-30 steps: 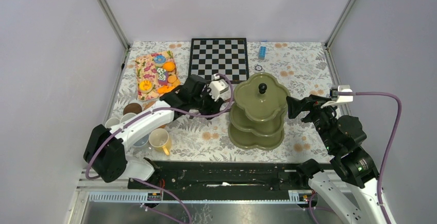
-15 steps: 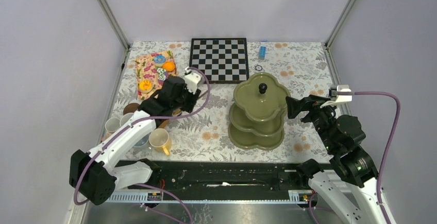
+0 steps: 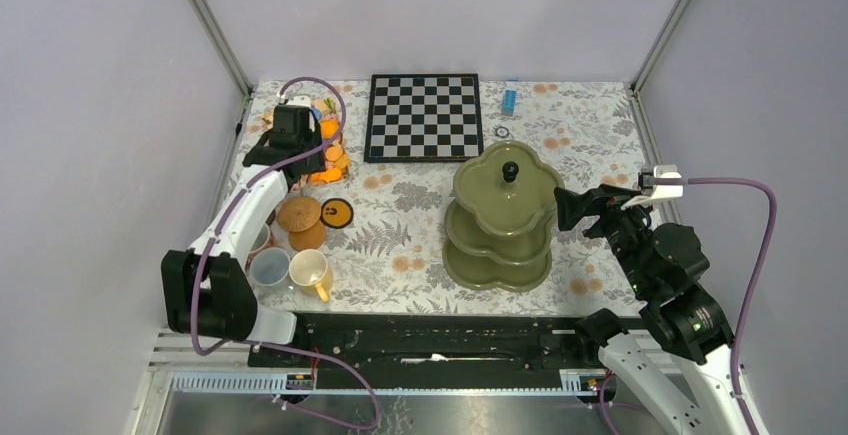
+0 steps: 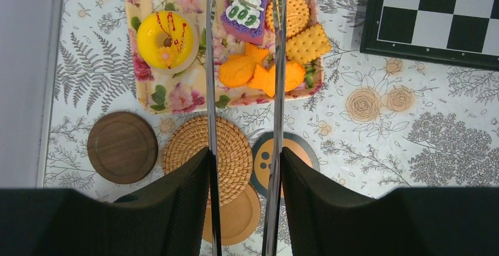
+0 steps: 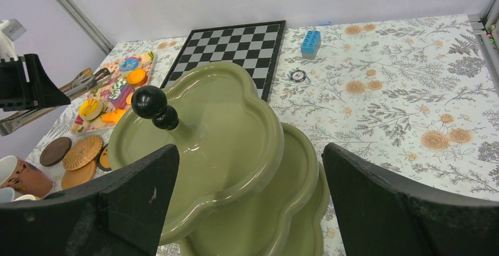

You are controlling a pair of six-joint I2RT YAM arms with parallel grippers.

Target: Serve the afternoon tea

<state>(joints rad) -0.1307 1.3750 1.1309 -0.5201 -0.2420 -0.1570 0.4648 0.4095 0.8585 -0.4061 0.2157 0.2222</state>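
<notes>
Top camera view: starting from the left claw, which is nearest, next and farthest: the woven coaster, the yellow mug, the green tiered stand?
From the left claw, which grips metal tongs:
1. Round woven straw coaster, just in front of it.
2. Cream-yellow mug, by the front edge.
3. Olive-green three-tier stand, far to the right.

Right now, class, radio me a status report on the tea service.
Left gripper shut on tongs, above sweets. Right gripper open at empty stand. Nothing blocking the tray.

The stand [image 5: 235,126] gleams glossy and smooth, its knob [image 5: 148,102] shiny. The woven coaster [image 4: 232,150] is rough rattan, the dark coaster [image 4: 122,146] matt wood. The tongs [image 4: 279,62] are polished metal.
</notes>
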